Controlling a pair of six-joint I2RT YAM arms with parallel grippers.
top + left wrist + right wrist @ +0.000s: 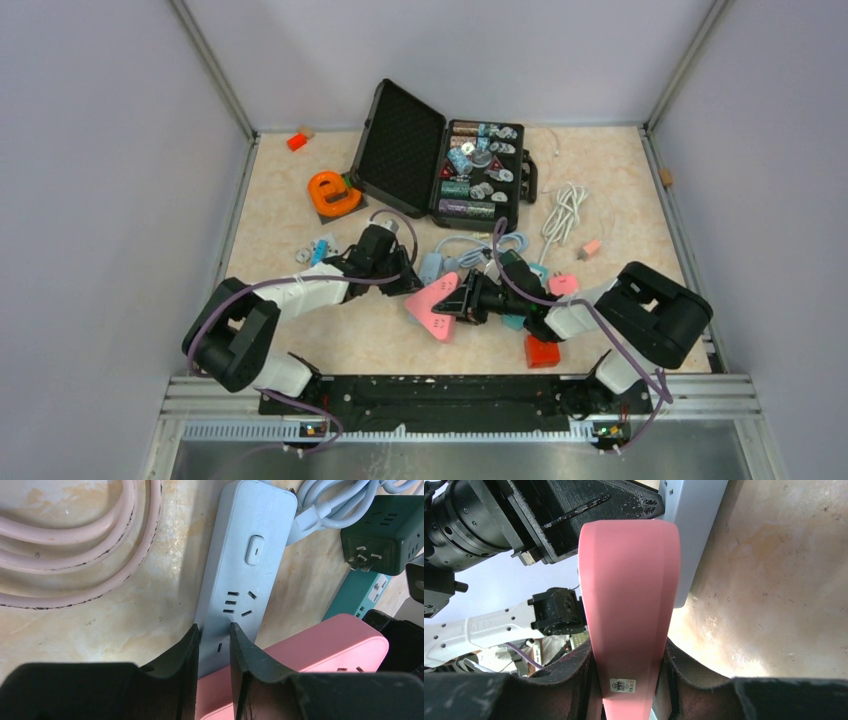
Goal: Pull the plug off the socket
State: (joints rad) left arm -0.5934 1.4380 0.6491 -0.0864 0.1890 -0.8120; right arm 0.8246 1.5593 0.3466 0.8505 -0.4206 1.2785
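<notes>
A pale blue power strip lies on the table, its near end under a pink power strip. Its visible slots are empty. My left gripper is nearly closed, its tips resting on the blue strip's left half; it shows in the top view. My right gripper is shut on the pink strip and holds it tilted, up off the table. The blue strip also shows behind it. No plug seated in a socket shows in any view.
A dark green cube adapter with prongs and a teal strip lie to the right. Pink cable coils lie to the left. An open black case, an orange tape roll, a white cable and a red block surround the work.
</notes>
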